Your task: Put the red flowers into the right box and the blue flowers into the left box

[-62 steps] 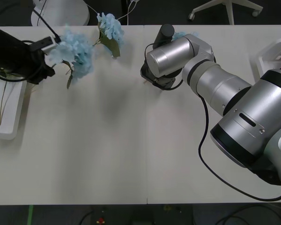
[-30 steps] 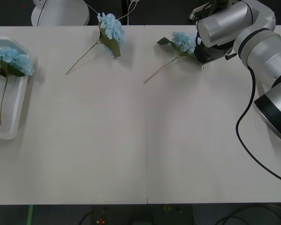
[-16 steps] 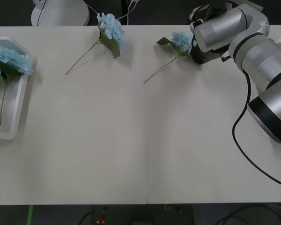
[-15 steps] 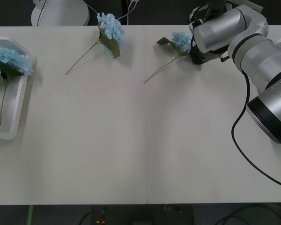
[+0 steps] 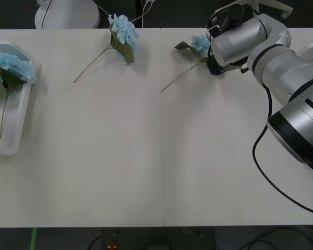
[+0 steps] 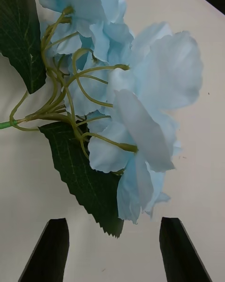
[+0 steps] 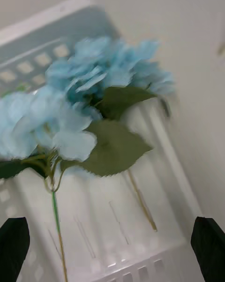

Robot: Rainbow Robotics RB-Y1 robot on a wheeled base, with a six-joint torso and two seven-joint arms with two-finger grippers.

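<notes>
Blue flower [image 5: 200, 45] lying at table's one o'clock; I'm hovering my right gripper [image 6: 112, 244] over its head, fingers spread. Risk: pinching loose petals or leaf, so it slips. Left gripper [image 7: 112, 244], spread, hanging above left box [image 5: 13, 148].

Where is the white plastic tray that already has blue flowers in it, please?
In the front view, the white plastic tray sits at the table's far left edge, holding pale-blue hydrangeas.
</notes>
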